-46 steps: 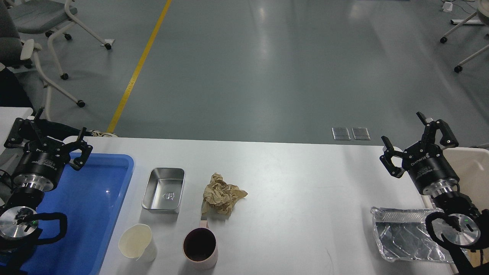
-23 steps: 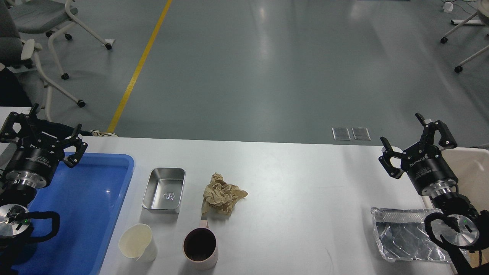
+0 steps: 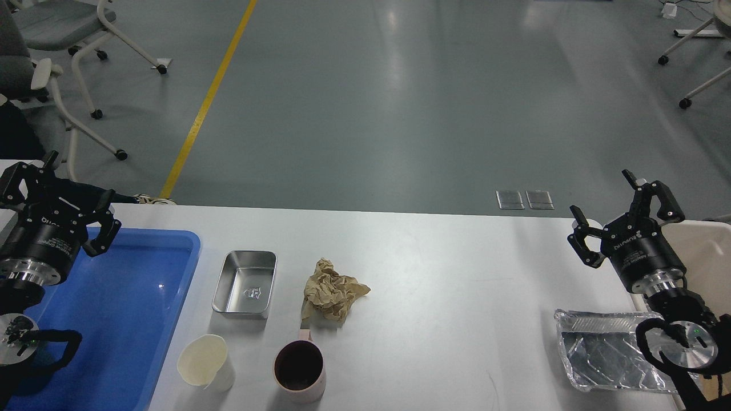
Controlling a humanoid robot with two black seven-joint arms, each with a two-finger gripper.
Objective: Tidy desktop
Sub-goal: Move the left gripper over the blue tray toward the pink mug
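Five items still litter your desk [image 3: 457, 274]—steel tin [image 3: 244, 283], crumpled paper [image 3: 333, 290], two cups, foil tray [image 3: 605, 357]; left end effector [image 3: 60, 202] and right end effector [image 3: 625, 220] both gape empty.

Left pincer [image 3: 57, 197] raised, fingers spread; right pincer [image 3: 619, 214] raised, fingers spread, nothing held.

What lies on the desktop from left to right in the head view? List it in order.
Blue tray → cream cup → steel tin → pink mug → crumpled paper → foil tray, all on the desktop.
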